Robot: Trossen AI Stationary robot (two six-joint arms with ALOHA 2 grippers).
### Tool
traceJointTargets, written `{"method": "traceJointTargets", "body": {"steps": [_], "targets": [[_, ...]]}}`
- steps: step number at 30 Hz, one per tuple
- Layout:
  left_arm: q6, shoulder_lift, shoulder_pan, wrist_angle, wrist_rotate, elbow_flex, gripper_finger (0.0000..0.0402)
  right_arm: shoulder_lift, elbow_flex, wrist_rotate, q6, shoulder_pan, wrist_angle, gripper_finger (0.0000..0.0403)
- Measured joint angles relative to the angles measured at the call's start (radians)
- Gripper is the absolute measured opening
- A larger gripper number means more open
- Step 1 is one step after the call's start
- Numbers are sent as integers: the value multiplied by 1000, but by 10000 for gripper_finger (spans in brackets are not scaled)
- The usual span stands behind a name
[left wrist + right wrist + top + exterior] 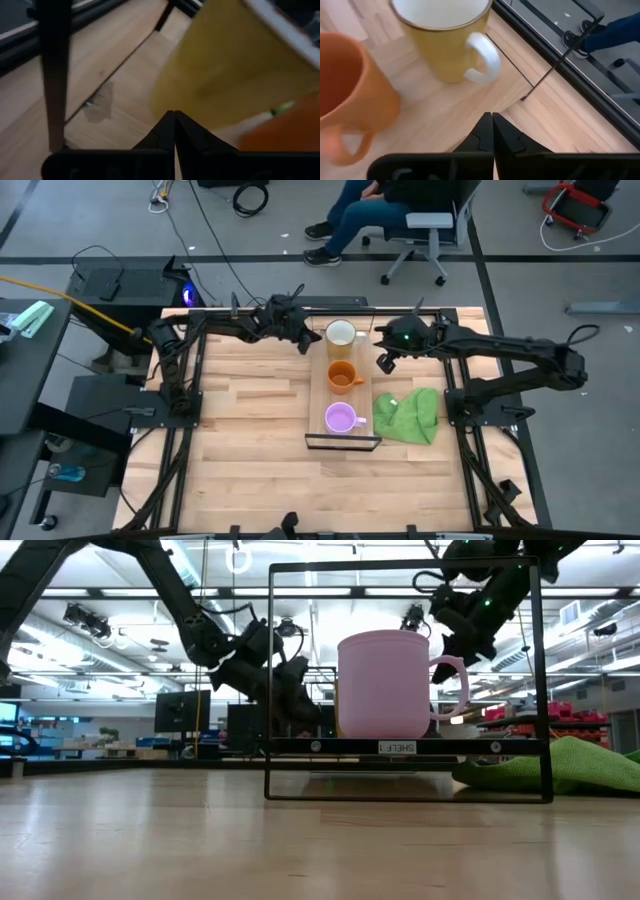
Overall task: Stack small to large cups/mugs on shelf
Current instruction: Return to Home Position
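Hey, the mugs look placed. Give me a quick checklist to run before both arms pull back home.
1. Purple mug, orange mug and yellow mug in a row on the shelf: ok.
2. Left arm, jaws shut and empty: ok.
3. Right arm, jaws shut and empty: ok.
4. Left arm clear of yellow mug: cannot tell, very close.
5. Green cloth off the shelf: ok.

Bright, even light fell from ceiling strip lights (120, 592) seen in the low view, leaving only soft, faint shadows on the tabletop (250, 410). The left wrist view was dimmer, its yellow mug (225, 65) a close smear (the orange mug (350, 95) was likewise blurred in the right wrist view).
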Motion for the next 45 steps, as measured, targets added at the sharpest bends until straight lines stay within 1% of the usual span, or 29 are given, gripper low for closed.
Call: {"method": "traceJointTargets", "body": {"steps": [2, 5, 8, 14, 21, 24, 28, 31, 35, 39, 45], "targets": [[26, -35, 0, -68, 0, 0, 10, -16, 0, 0, 10, 16, -14, 0], [73, -100, 0, -169, -38, 0, 10, -41, 0, 1, 33, 40, -42, 1], [110, -171, -2, -266, -96, 1, 17, -64, 0, 5, 58, 60, -72, 2], [187, -278, -3, -522, -209, 1, 23, -118, 0, 26, 147, 108, -177, 2], [236, -336, -4, -845, -356, 1, 11, -193, 0, 27, 260, 190, -250, 3], [236, -336, -17, -925, -417, 0, 10, -218, 0, 27, 299, 225, -276, 3], [236, -336, -45, -979, -432, 0, 20, -238, 0, 27, 340, 274, -320, 3], [235, -341, -77, -979, -432, 0, 26, -249, 0, 27, 371, 317, -342, 3], [235, -388, -114, -976, -448, 0, 23, -264, 0, 27, 372, 370, -341, 3], [230, -485, -131, -966, -463, -1, 15, -288, 0, 26, 373, 412, -330, 3], [234, -690, -132, -942, -463, -1, 15, -330, 11, 25, 374, 470, -246, 9]]}}
